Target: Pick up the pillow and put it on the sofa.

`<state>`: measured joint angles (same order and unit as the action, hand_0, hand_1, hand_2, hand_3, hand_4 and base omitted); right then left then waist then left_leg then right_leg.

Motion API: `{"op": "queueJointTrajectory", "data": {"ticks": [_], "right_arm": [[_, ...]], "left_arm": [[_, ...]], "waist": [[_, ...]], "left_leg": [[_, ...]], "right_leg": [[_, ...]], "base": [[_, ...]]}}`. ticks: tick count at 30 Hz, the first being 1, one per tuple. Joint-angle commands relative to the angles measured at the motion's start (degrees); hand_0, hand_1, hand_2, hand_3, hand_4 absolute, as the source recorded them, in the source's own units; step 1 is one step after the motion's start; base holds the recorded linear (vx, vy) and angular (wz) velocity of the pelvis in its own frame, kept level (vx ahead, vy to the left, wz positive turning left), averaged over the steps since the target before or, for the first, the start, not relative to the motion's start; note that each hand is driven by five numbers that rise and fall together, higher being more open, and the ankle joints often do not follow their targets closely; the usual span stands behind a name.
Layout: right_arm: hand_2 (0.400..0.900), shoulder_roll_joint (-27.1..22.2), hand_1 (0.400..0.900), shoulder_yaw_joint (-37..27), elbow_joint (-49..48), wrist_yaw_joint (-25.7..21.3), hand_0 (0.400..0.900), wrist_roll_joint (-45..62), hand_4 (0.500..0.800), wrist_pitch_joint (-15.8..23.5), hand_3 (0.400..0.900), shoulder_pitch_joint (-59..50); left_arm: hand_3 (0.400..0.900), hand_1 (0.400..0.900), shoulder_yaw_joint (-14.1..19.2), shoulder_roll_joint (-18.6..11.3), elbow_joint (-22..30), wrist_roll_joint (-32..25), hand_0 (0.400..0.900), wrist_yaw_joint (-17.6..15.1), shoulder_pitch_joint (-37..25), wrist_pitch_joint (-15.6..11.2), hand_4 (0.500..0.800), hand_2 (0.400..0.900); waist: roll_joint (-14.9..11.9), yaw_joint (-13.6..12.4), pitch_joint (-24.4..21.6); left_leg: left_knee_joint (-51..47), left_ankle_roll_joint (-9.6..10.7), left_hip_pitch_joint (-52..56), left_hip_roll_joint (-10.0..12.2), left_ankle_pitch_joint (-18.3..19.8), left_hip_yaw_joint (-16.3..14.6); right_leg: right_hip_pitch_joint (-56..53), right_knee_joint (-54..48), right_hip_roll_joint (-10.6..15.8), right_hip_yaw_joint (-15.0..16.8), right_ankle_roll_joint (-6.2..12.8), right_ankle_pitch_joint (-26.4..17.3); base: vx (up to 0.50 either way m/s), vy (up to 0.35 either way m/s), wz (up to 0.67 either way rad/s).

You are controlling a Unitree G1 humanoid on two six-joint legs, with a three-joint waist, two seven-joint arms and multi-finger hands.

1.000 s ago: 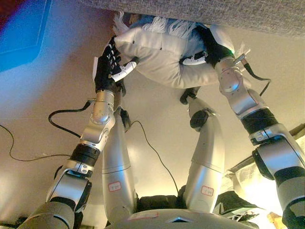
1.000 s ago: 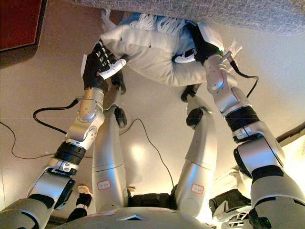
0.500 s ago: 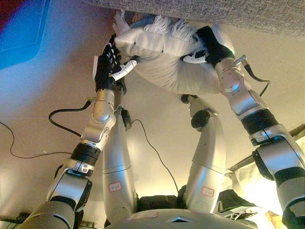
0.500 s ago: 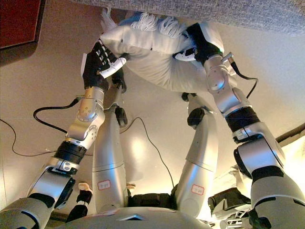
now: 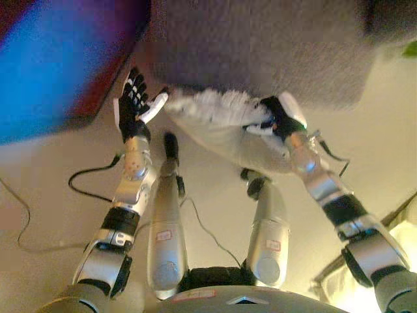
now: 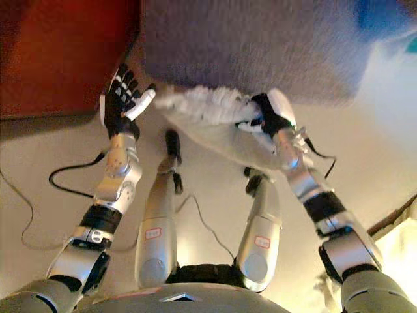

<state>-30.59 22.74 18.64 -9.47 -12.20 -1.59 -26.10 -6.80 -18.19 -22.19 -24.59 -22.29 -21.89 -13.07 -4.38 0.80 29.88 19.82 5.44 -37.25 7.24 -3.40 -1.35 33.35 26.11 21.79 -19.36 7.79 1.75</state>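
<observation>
The white pillow [image 5: 225, 127], fringed along its top edge, hangs above the floor just before the grey sofa's [image 5: 260, 45] front edge. My right hand [image 5: 281, 116] is curled round the pillow's right end and carries it. At the pillow's left corner my left hand [image 5: 133, 104] stands open with its fingers spread. Only its white thumb tip reaches the corner. The pillow sags in the middle between the two hands [image 6: 215, 130].
The sofa [image 6: 247, 39] fills the top of the view, with beige floor [image 5: 52, 189] below it. A dark red-brown surface [image 6: 58, 59] lies at the upper left, beside the sofa. Pale bright cloth [image 5: 397, 261] shows at the lower right edge.
The whole view has shifted, so more of the sofa shows. My left hand has come off the pillow's left end. The right hand still holds the pillow.
</observation>
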Motion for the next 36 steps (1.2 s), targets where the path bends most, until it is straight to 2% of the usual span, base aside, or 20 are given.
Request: {"op": "queueJointTrajectory", "data": {"ticks": [1,5,9,14,17,22,30,33,36], "right_arm": [[0.400,1.1,0.400,-9.7,-15.9,-1.4,0.400,4.2,0.500,12.2,0.400,-0.2],[0.400,2.1,0.400,-12.9,-21.1,1.4,0.400,8.7,0.500,14.1,0.400,4.9],[0.400,3.6,0.400,-17.3,-26.4,4.1,0.400,13.5,0.500,15.4,0.400,11.0],[0.400,4.9,0.400,-21.7,-31.2,6.7,0.400,17.9,0.500,15.9,0.400,17.7],[0.400,5.3,0.400,-23.5,-33.4,8.3,0.400,20.5,0.500,16.3,0.400,19.4],[0.400,5.3,0.400,-25.3,-34.4,9.4,0.400,23.6,0.500,16.5,0.400,20.5],[0.400,2.3,0.400,-26.0,-30.8,7.3,0.400,21.8,0.500,16.6,0.400,15.7],[0.400,1.4,0.400,-25.7,-28.9,6.5,0.400,21.5,0.500,16.6,0.400,13.8],[0.400,-2.3,0.400,-24.1,-19.6,3.6,0.400,21.7,0.500,15.5,0.400,7.7]], "left_arm": [[0.900,0.900,2.4,-2.1,2.6,1.6,0.900,2.2,3.4,-5.5,0.800,0.900],[0.900,0.900,4.0,-2.2,1.5,1.9,0.900,5.1,7.1,-5.1,0.800,0.900],[0.900,0.900,5.4,-2.1,2.3,2.5,0.900,7.4,10.0,-4.4,0.800,0.900],[0.900,0.900,6.6,-0.8,4.4,3.5,0.900,9.9,14.7,-3.6,0.800,0.900],[0.900,0.900,6.9,-0.3,5.4,3.9,0.900,11.3,16.1,-3.3,0.800,0.900],[0.900,0.900,7.5,0.4,6.3,3.7,0.900,12.7,18.0,-2.9,0.800,0.900],[0.900,0.900,9.9,0.6,8.3,3.1,0.900,13.8,21.3,-2.8,0.800,0.900],[0.900,0.900,9.8,0.3,8.2,3.1,0.900,14.0,21.4,-2.8,0.800,0.900],[0.900,0.900,7.6,-0.4,9.1,2.2,0.900,15.2,22.0,-2.9,0.800,0.900]], "waist": [[-2.7,-0.4,-5.4],[-3.3,-0.3,-10.5],[-4.1,0.8,-16.4],[-4.5,1.3,-22.1],[-4.7,1.4,-23.8],[-5.3,0.9,-25.0],[-7.4,-2.1,-23.8],[-7.6,-2.6,-23.3],[-7.9,-4.7,-22.2]], "left_leg": [[2.3,1.4,11.1,2.4,8.1,1.4],[-0.4,0.6,21.7,3.5,9.8,-0.9],[-5.7,0.3,29.5,3.0,9.7,-2.9],[-13.1,0.5,36.5,2.8,8.3,-5.5],[-15.3,0.7,38.0,2.4,7.6,-6.4],[-18.0,1.2,38.6,2.4,6.0,-6.6],[-18.7,2.5,37.0,4.4,4.4,-5.1],[-18.8,3.0,36.6,5.0,4.0,-4.5],[-19.3,3.7,35.5,6.0,3.0,-3.6]], "right_leg": [[-10.7,-8.2,1.2,0.1,4.72,-6.6],[-21.2,-11.9,1.0,0.4,5.68,-7.1],[-27.6,-15.8,0.8,0.8,7.09,-9.3],[-32.0,-20.4,0.5,0.3,7.21,-11.8],[-33.1,-22.5,0.5,-0.1,7.21,-13.3],[-33.9,-24.3,0.5,-2.0,7.21,-13.7],[-34.6,-25.1,-1.3,-4.3,7.21,-12.1],[-34.9,-24.9,-1.8,-4.9,7.15,-11.2],[-34.9,-25.3,-2.7,-5.8,6.84,-10.3]], "base": [[0.19,0.059,-0.23],[0.17,0.106,-0.33],[0.16,0.090,-0.18],[0.11,0.056,-0.12],[0.04,0.029,-0.01],[0.03,-0.003,0.10],[0.05,-0.061,0.19],[0.07,-0.068,0.23],[0.05,-0.081,0.19]]}}
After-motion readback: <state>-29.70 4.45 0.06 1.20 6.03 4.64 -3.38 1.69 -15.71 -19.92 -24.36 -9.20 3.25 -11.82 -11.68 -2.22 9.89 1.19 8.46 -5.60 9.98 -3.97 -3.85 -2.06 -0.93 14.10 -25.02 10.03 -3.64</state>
